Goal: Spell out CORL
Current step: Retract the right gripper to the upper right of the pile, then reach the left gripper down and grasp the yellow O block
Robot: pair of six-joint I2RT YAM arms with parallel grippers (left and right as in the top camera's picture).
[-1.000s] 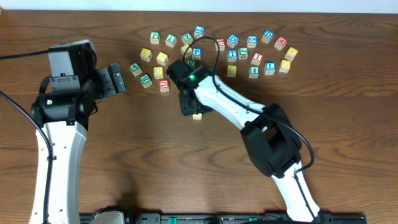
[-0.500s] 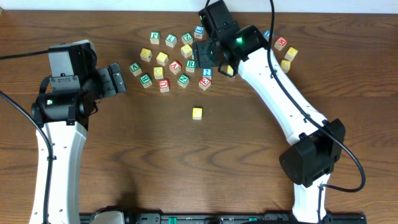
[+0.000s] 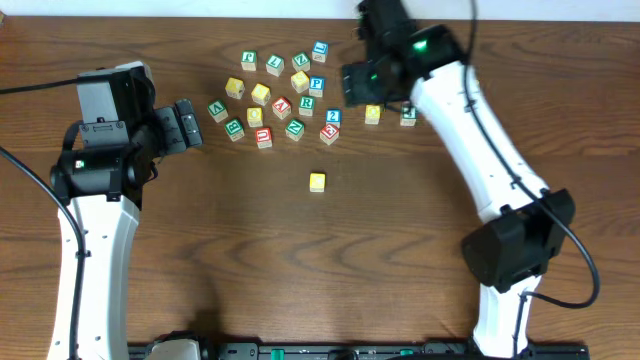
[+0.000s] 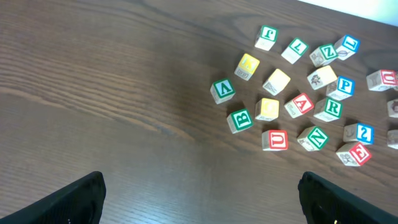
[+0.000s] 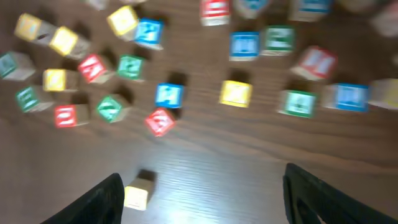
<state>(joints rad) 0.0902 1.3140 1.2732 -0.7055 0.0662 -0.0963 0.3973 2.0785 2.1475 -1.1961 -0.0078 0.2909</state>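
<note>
My right gripper [image 3: 358, 80] hangs over the far part of the table [image 3: 200, 250], fingers spread and nothing between them (the right wrist view is smeared, but the gap reads plainly). It sits above the right-hand part of the scattered letter blocks [image 3: 285, 95] and hides several of them from overhead. Toward the robot's base, well apart from the scatter, a lone yellow block [image 3: 317, 181] lies by itself on the bare wood; I cannot read its letter. My left gripper [image 3: 188, 125] is spread wide and empty too, just left of the scatter and touching none of it. Through its wrist camera I pick out the green R block [image 4: 328, 109] just beside a red A block [image 4: 300, 104], with a blue P block [image 4: 343, 87] right behind it and a red U block [image 4: 274, 140] at the scatter's near edge.
</note>
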